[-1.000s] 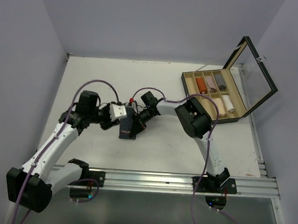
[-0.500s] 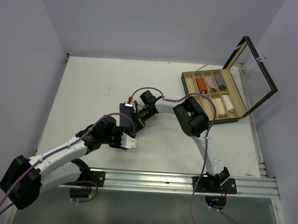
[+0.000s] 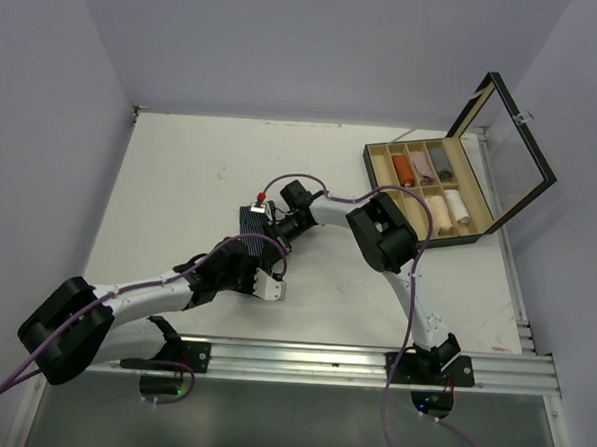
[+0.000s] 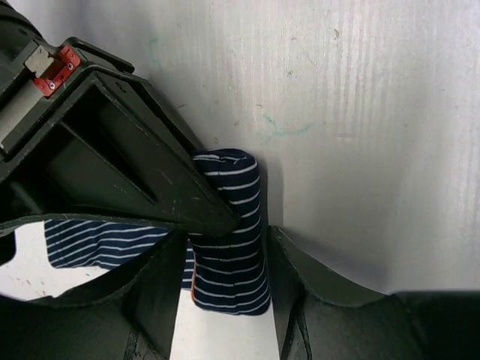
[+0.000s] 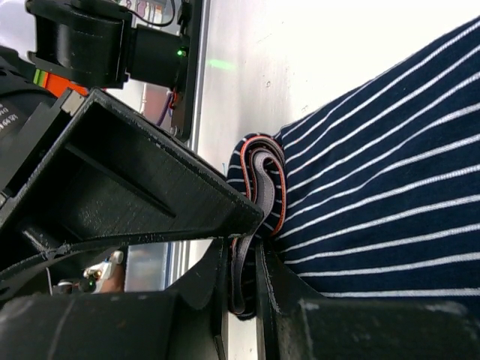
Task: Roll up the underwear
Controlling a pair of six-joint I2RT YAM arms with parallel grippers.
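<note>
The navy underwear [image 3: 255, 224] with thin pale stripes lies mid-table, partly rolled. My right gripper [image 3: 277, 225] comes in from the right and is shut on its grey, orange-edged waistband [image 5: 259, 176]; the striped cloth [image 5: 375, 150] spreads beyond the right gripper [image 5: 244, 251]. My left gripper [image 3: 263, 272] reaches in from the near side. It is open, its fingers flanking the rolled end [image 4: 229, 262], and a thin gap shows on the left side of the left gripper [image 4: 225, 234]. The pink-and-white and beige underwear are not seen loose on the table.
A compartmented wooden box [image 3: 377, 166] with its glass lid [image 3: 508, 134] raised stands at the back right, with rolled cloths in its cells. A metal rail [image 3: 371, 363] runs along the near edge. Purple cables loop over both arms.
My left arm has swung from the left side of the underwear round to its near end. The underwear stayed where it was. The right gripper kept its hold.
</note>
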